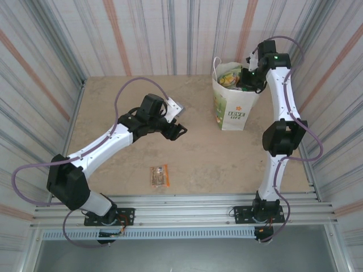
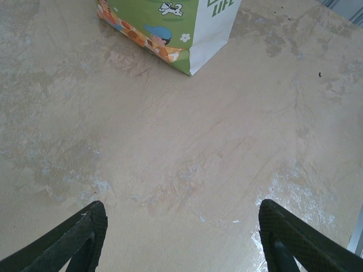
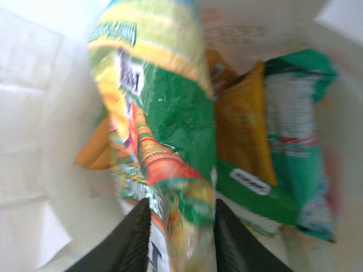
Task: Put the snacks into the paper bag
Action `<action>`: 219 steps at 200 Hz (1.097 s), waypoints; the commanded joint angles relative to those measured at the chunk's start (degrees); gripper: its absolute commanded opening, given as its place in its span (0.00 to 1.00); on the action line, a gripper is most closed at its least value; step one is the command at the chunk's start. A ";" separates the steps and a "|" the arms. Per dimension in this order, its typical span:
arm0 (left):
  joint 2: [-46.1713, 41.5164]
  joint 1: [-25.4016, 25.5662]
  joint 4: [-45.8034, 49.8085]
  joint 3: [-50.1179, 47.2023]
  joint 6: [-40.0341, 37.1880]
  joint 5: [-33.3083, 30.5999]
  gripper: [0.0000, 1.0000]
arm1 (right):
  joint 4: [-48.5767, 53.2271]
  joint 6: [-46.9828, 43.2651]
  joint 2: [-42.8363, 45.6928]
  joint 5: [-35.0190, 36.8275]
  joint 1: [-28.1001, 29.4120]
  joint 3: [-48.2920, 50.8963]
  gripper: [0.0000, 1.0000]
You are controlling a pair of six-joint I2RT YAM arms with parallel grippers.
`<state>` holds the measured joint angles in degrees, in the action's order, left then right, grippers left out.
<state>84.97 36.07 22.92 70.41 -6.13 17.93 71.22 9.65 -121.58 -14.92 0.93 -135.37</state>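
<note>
Left claw [image 2: 181, 207] spread over mottled beige table [image 2: 170, 141], right claw [image 3: 181, 205] astride green packet [image 3: 170, 113], grip unclear, corrugated walls [image 1: 142, 34]

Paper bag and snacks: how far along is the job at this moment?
Done: an orange-yellow packet and a teal packet lie inside the paper bag. In hand: a green multicoloured packet sits between the fingers of the right gripper, inside the bag; whether it is gripped is unclear. Left: one clear packet lies on the table, and the left gripper is open, holding nothing.
</note>
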 commanded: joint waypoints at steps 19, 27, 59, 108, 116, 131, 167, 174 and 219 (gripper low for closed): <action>0.81 -0.22 1.38 1.62 0.42 0.47 0.73 | 2.33 -2.27 1.17 13.68 -0.50 -2.54 0.41; 0.90 -0.21 1.51 1.72 0.55 0.52 0.74 | 1.96 -2.52 1.91 14.39 -0.53 -2.62 0.41; 0.34 -0.21 1.65 1.83 1.33 0.68 0.73 | 0.94 -3.13 5.77 13.73 0.10 -2.57 0.42; -2.49 -0.22 4.73 1.42 6.75 1.67 0.73 | 0.15 -3.31 14.68 11.68 2.85 2.85 0.43; -3.26 -0.15 5.22 0.75 8.20 1.75 0.72 | -0.88 -3.20 17.11 11.50 3.43 5.41 0.43; -4.89 -0.19 6.81 -0.54 10.84 1.38 0.71 | -2.81 -2.99 21.84 10.76 4.53 11.10 0.44; -7.90 -0.07 11.87 -4.80 19.16 -0.15 0.69 | -7.93 -1.60 34.47 7.53 8.46 27.21 0.45; -8.54 0.02 12.38 -6.05 21.21 -0.01 0.68 | -8.54 -1.35 36.79 6.57 9.30 31.68 0.45; -12.81 0.93 15.49 -14.59 31.75 -1.57 0.59 | -14.28 3.51 49.92 0.21 17.03 50.53 0.45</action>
<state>75.20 36.40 33.91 59.61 17.87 17.82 60.55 9.32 -76.31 -10.17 14.28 -90.89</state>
